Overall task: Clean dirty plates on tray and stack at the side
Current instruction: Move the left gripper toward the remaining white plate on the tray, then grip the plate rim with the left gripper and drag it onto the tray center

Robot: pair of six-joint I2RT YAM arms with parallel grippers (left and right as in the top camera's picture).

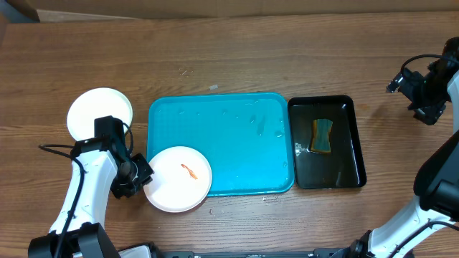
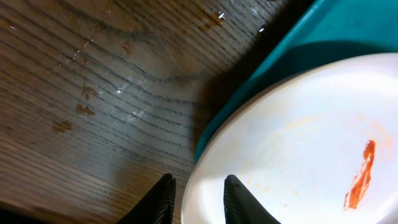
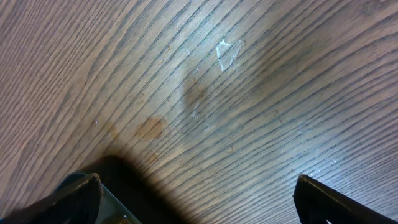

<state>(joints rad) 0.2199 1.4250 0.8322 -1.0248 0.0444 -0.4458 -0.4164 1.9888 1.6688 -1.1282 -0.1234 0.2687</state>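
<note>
A white plate (image 1: 178, 179) with an orange-red sauce smear (image 1: 189, 171) lies across the front-left corner of the turquoise tray (image 1: 222, 122) and overhangs the table. My left gripper (image 1: 142, 177) is part open astride the plate's left rim. In the left wrist view one finger is over the plate (image 2: 298, 137) and one beside it, and my left gripper (image 2: 198, 182) straddles the rim next to the tray (image 2: 336, 25). White plates (image 1: 100, 113) sit stacked on the table left of the tray. My right gripper (image 1: 416, 89) is open and empty over bare wood at the far right (image 3: 198, 186).
A black tray (image 1: 355, 154) holding water and a yellow-and-teal sponge (image 1: 322, 136) stands right of the turquoise tray. Its corner shows at the lower left of the right wrist view (image 3: 118, 186). Water drops lie on the turquoise tray and the wooden table (image 1: 237, 57).
</note>
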